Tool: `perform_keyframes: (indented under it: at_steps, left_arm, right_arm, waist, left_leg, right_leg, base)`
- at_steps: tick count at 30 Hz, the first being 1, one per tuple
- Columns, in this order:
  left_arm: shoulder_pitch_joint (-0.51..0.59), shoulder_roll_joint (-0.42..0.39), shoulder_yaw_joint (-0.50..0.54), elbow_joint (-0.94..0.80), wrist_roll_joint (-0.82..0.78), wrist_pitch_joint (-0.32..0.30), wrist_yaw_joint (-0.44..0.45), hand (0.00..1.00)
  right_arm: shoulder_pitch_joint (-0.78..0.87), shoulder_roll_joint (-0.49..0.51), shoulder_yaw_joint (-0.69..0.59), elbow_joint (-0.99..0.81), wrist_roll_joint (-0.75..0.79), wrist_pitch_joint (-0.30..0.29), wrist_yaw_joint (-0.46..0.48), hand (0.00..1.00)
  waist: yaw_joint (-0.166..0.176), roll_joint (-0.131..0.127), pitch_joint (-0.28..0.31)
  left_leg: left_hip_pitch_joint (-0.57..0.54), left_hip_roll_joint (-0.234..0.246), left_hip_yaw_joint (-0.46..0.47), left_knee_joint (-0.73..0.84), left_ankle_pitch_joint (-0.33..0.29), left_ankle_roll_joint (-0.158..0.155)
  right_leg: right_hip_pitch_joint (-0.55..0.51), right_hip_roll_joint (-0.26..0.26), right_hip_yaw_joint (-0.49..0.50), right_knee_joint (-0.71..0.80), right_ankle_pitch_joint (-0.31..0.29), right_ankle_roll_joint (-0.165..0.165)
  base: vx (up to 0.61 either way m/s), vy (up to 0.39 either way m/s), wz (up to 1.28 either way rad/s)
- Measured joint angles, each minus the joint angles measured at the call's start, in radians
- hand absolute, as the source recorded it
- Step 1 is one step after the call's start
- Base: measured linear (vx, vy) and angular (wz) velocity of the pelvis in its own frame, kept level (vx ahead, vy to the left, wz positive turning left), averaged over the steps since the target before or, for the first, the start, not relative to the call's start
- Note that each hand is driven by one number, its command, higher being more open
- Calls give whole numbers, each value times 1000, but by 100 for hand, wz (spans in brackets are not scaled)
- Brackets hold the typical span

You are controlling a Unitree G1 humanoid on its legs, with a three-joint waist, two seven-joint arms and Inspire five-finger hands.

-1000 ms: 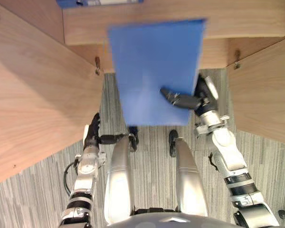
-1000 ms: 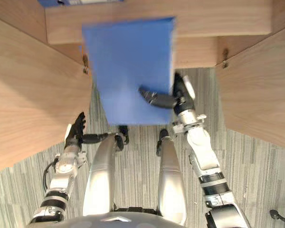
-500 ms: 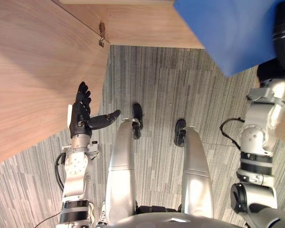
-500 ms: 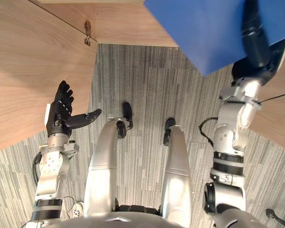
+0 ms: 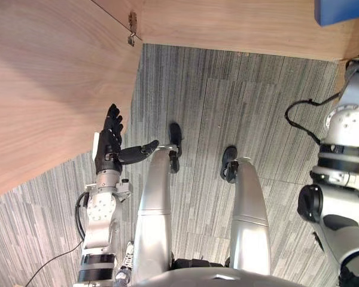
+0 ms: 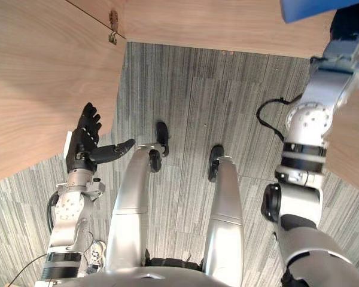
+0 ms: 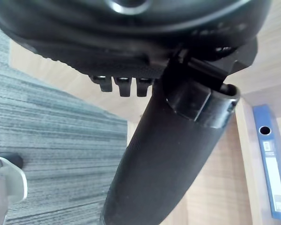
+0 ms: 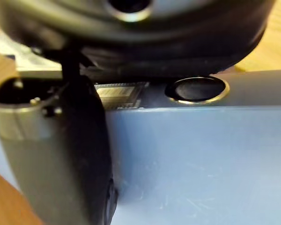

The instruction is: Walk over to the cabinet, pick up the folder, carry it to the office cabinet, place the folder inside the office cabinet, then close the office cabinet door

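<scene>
Here the folder (image 5: 341,11) sits high on the robot's right, with just its blue corner showing against the cabinet (image 5: 227,24) in the head views. The right hand (image 8: 84,154) is clamped on it. Its wrist view shows the thumb lying across the blue cover just beside the spine's ring hole, a pinch near the stiffer edge that probably keeps the flat thing from swinging. The left hand (image 5: 110,149) is low on the left and holds nothing, its fingers (image 5: 113,119) straight and thumb out. It is just beside the open door (image 5: 48,89), which seems a handy spot for pushing it shut afterwards. Its wrist view catches another blue binder (image 7: 271,164) among the wooden panels. The folder itself is not yet set inside.
</scene>
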Motion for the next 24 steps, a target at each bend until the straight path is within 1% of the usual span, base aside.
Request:
perform_keyframes:
  at_steps: [2, 8, 12, 13, 18, 21, 24]
  left_arm:
    - [1, 0, -17, 9, -33, 0, 3, 100]
    - [-1, 1, -48, 39, -67, 0, 10, 100]
    - [-1, 1, -77, 46, -67, 0, 11, 100]
    - [-1, 1, -80, 51, -67, 0, 11, 100]
    - [-4, 1, -99, 69, -67, 5, 20, 100]
    - [-12, 1, -103, 78, -67, 6, 22, 100]
    - [-30, 1, -104, 85, -67, 6, 33, 100]
  right_arm:
    - [-65, -41, 9, 84, 41, 2, -16, 0]
    - [-154, -95, 60, 174, 77, 11, -46, 0]
    - [-237, -136, 126, 241, 83, 29, -73, 0]
    - [-256, -150, 150, 256, 82, 39, -75, 100]
    - [-307, -177, 235, 290, 76, 68, -85, 100]
    - [-335, -177, 248, 314, 74, 90, -83, 100]
    - [-341, -180, 276, 325, 72, 91, -80, 100]
  waist:
    - [5, 5, -3]
    - [2, 6, -3]
    - [-3, 7, -4]
    - [-5, 7, -4]
    - [-5, 8, -5]
    - [-5, 8, -5]
    - [-9, 8, -6]
  left_leg:
    - [-1, 2, 0, -10, 7, -3]
    - [-7, 9, 1, -25, 14, -4]
    - [-8, 12, 3, -52, 38, -7]
    - [-7, 13, 4, -62, 47, -9]
    - [-1, 22, 8, -100, 74, -14]
    - [4, 27, 12, -119, 87, -19]
    - [12, 28, 14, -138, 99, -18]
  right_leg:
    - [0, 0, -6, -7, 0, 0]
    - [-3, 4, -14, -21, 1, -2]
    - [-3, 3, -32, -38, 7, -13]
    - [-3, 3, -38, -43, 9, -16]
    - [-1, 4, -59, -56, 16, -29]
    - [0, 6, -66, -64, 22, -39]
    - [4, 7, -70, -75, 29, -48]
  base:
    - [-35, 41, 6]
    - [-26, 47, 1]
    - [-26, 31, 10]
    - [-25, 23, 11]
    - [-21, 18, 9]
    - [-7, 8, 2]
    - [0, 0, 0]
